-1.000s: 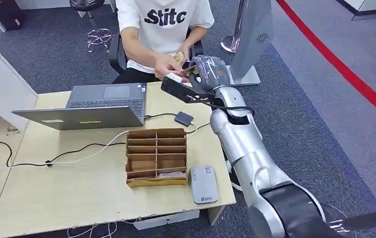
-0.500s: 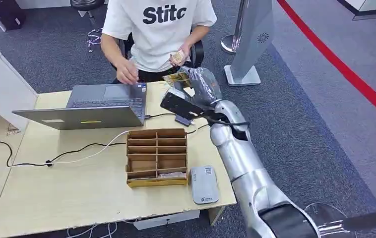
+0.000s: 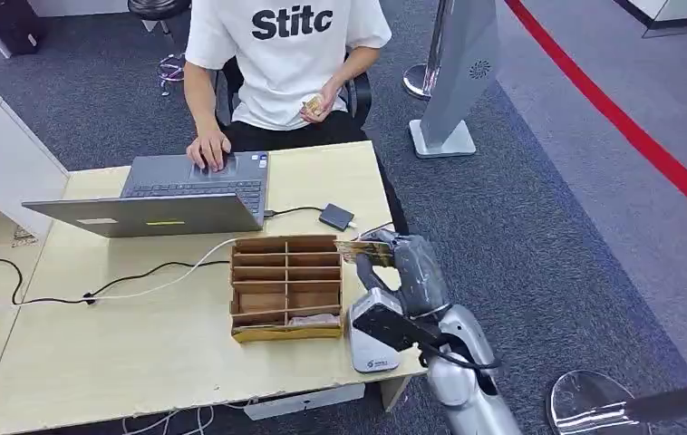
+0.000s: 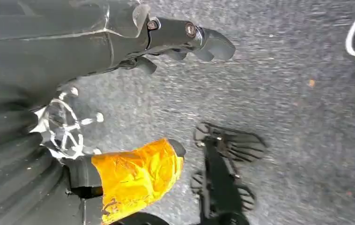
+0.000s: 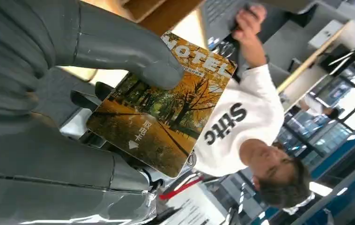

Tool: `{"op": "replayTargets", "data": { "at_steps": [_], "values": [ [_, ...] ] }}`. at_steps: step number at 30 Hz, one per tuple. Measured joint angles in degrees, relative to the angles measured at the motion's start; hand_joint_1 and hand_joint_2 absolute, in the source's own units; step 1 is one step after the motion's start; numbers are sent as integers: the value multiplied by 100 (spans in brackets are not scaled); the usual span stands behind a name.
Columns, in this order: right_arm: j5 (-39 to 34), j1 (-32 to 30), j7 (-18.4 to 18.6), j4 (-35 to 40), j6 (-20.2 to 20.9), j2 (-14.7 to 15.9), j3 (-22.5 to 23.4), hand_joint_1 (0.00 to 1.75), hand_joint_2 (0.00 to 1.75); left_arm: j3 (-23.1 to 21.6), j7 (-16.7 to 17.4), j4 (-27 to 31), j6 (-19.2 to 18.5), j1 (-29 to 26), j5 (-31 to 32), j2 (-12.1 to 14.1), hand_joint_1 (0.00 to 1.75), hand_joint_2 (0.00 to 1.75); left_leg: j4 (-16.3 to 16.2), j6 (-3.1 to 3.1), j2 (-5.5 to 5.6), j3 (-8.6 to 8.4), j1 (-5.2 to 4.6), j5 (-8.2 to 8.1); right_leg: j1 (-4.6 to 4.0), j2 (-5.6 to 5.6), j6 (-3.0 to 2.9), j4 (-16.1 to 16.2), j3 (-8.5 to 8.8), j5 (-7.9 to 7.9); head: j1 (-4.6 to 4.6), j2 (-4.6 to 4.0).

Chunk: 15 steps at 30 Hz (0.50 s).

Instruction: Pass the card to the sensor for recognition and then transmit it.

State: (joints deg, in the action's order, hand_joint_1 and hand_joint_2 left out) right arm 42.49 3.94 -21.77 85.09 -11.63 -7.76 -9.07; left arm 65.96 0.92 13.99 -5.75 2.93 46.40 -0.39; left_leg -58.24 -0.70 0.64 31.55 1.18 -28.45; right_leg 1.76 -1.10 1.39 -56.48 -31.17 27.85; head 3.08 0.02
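Note:
My right hand (image 3: 410, 268) hovers over the table's near right corner and pinches a hotel card (image 3: 362, 248) printed with autumn trees. In the right wrist view the card (image 5: 161, 108) sits between the thumb (image 5: 119, 51) and the fingers under it. A grey flat sensor (image 3: 372, 353) lies on the table just below that hand, partly hidden by my wrist. A small black reader (image 3: 335, 216) sits farther back. My left hand (image 4: 180, 35) hangs over the grey carpet and holds nothing.
A person in a white shirt sits across the table, holding cards in one hand (image 3: 313, 106) and resting the other on a laptop (image 3: 190, 186). A cardboard organiser (image 3: 285, 285) stands mid-table. Cables (image 3: 140, 276) run left. A sign stand (image 3: 458, 82) is at the back right.
My right arm has drawn back from the person to the table's near right corner, carrying the card. The person's hand has left the card and moved to the laptop.

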Motion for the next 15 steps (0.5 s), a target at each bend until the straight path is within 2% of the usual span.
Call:
{"op": "replayTargets", "data": {
  "at_steps": [4, 8, 15],
  "values": [
    [525, -137, 236, 120, -48, 100, 59, 175, 175, 59, -85, 0, 2, 0, 55, 0, 0, 175, 0, 0, -1, -4, 0, 1, 0, -2, -1, -1, 3, -1, -2, 0],
    [1548, -113, 911, -33, -66, 212, 24, 175, 175, 61, -96, 0, 33, -2, 345, 2, 0, 175, 0, 0, 0, -4, 1, 2, -1, -2, -3, -3, 5, -2, -2, 0],
    [1831, 69, 1228, -630, 138, 420, -151, 175, 175, 55, 35, 0, 79, -1, 605, 26, 0, 175, 0, 0, 1, -3, 0, 2, 0, 0, -3, -3, 4, -2, -2, 0]
  ]
}}
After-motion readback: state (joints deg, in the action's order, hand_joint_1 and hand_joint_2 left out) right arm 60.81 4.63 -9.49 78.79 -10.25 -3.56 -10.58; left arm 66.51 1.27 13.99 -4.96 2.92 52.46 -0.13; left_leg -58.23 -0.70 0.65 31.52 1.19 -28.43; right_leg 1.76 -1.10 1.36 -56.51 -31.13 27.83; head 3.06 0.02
